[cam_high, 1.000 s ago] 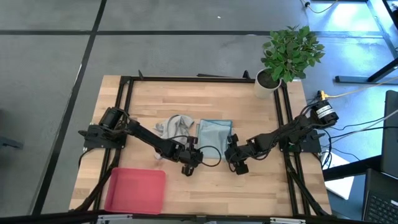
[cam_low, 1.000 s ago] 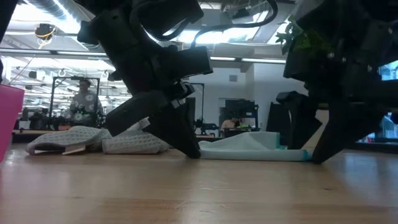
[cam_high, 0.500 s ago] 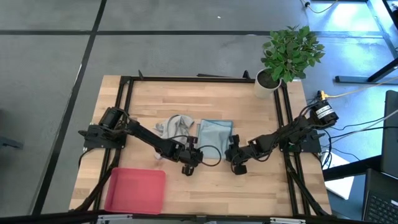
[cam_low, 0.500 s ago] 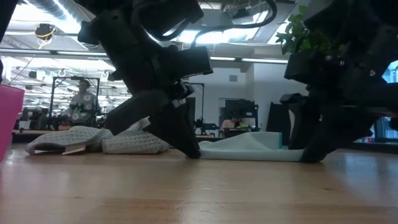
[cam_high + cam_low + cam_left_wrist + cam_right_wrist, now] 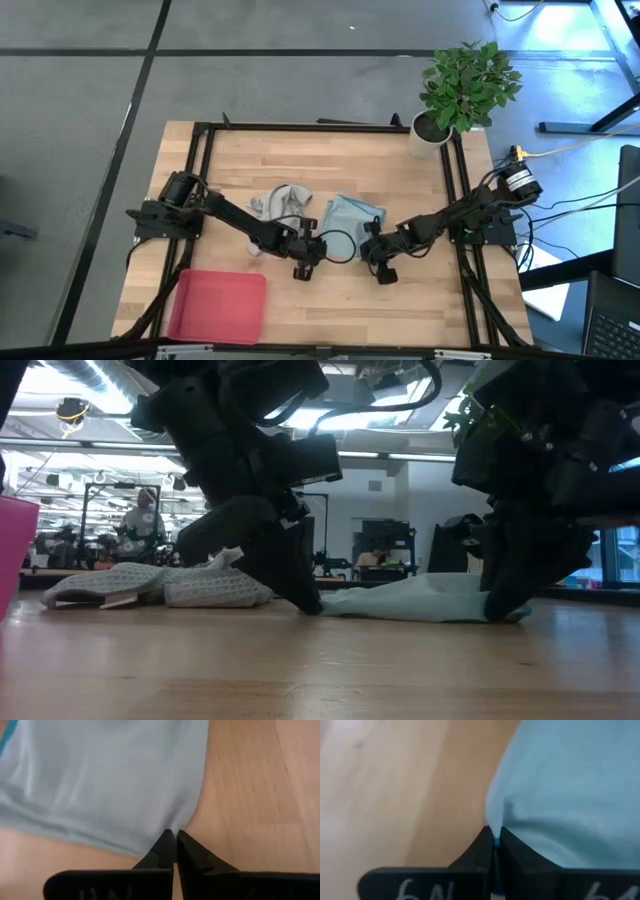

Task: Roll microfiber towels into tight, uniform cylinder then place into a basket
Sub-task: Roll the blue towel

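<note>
The pale blue-teal towel (image 5: pixel 352 213) lies flat but askew on the table's middle. It also shows in the low view (image 5: pixel 420 598). The light grey towel (image 5: pixel 283 200) lies crumpled to its left. My left gripper (image 5: pixel 320 240) is shut on the blue towel's near left corner. My right gripper (image 5: pixel 366 240) is shut on its near right corner. The pink-red tray (image 5: pixel 218 305) stands at the near left, away from both grippers. My left gripper pinches the blue towel's near left corner (image 5: pixel 172 826) between its two fingertips (image 5: pixel 165 845). It slants down from the left, its tips at the table (image 5: pixel 308 603). The cloth puckers at the tips and the rest lies on the table. My right gripper pinches the blue towel's near right corner (image 5: pixel 496 827), at its teal hem, between its two fingertips (image 5: pixel 507 845). It comes from above, pointing steeply down (image 5: pixel 505 610). The corner is bunched up a little at the fingers and the rest lies on the table.
A potted plant in a white pot (image 5: pixel 435 130) stands at the far right corner. Black frame rails (image 5: pixel 200 170) run along the table's left, right and far sides. Bare wood lies between the towels and the near edge. A person (image 5: pixel 143 520) stands in the room beyond.
My right gripper has moved a little toward the table's left, turned more upright and shut on the blue towel's near right corner. The towel has turned askew from a neat rectangle, and its right side has bunched up. My left gripper has kept its hold.
</note>
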Controlling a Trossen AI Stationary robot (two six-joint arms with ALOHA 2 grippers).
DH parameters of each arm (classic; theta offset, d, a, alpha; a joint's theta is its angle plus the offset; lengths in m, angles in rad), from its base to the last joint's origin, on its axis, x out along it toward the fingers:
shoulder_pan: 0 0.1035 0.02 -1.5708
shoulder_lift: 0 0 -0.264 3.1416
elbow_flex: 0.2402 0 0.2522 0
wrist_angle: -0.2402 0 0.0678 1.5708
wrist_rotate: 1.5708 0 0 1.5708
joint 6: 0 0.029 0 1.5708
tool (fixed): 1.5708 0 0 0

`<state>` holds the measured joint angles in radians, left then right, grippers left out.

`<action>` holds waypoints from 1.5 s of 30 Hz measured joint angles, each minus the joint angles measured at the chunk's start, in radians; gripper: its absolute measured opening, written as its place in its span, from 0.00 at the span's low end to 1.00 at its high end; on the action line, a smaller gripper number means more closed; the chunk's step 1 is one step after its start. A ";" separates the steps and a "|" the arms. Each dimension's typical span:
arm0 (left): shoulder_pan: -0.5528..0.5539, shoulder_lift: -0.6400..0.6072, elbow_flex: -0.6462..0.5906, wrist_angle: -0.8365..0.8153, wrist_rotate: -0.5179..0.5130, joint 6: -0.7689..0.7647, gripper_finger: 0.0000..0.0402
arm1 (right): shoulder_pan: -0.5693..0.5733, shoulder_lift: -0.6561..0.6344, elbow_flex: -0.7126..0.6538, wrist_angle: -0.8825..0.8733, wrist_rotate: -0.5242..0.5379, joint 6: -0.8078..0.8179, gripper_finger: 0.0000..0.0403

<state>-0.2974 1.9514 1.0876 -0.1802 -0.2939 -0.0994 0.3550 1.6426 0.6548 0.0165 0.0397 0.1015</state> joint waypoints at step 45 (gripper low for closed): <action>0.009 -0.108 0.015 -0.025 0.260 -0.213 0.00 | -0.043 -0.116 0.025 -0.113 -0.053 0.145 0.04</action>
<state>-0.2883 1.8435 1.1023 -0.2055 -0.0337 -0.3122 0.3121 1.5265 0.6801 -0.0964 -0.0129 0.2466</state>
